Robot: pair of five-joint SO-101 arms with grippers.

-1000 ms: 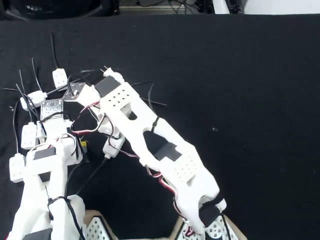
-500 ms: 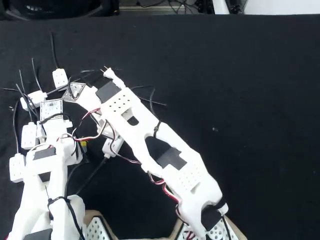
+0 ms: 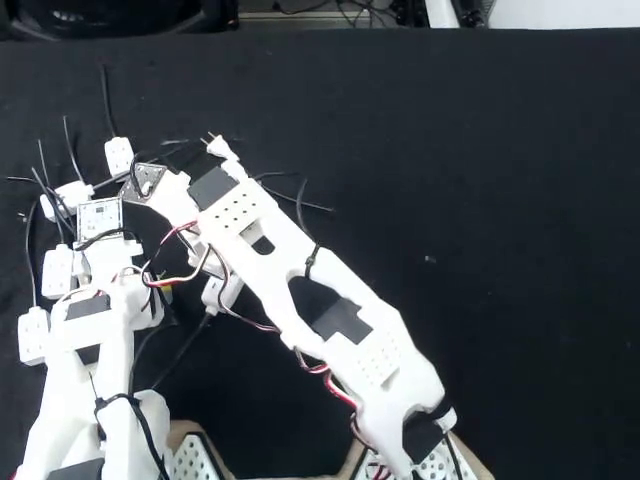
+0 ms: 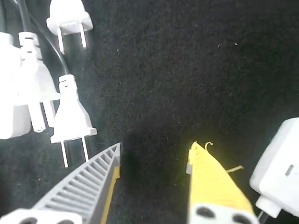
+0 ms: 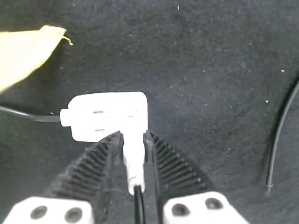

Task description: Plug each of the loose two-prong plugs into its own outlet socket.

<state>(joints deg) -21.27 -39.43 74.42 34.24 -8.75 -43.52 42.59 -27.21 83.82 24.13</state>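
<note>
A black cloth [image 3: 480, 150] covers the whole table. Past the cloth's far edge sit a dark rounded object [image 3: 110, 15] at one corner, a tangle of cables [image 3: 370, 12] near the middle, and a white object [image 3: 520, 12] toward the other corner. A tan board [image 3: 183, 436] lies at the cloth's near edge. A pale speck [image 3: 428, 259] lies mid-cloth.

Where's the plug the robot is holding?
Right wrist view: the plug is pinched in the right gripper, its front against the white outlet socket.
</note>
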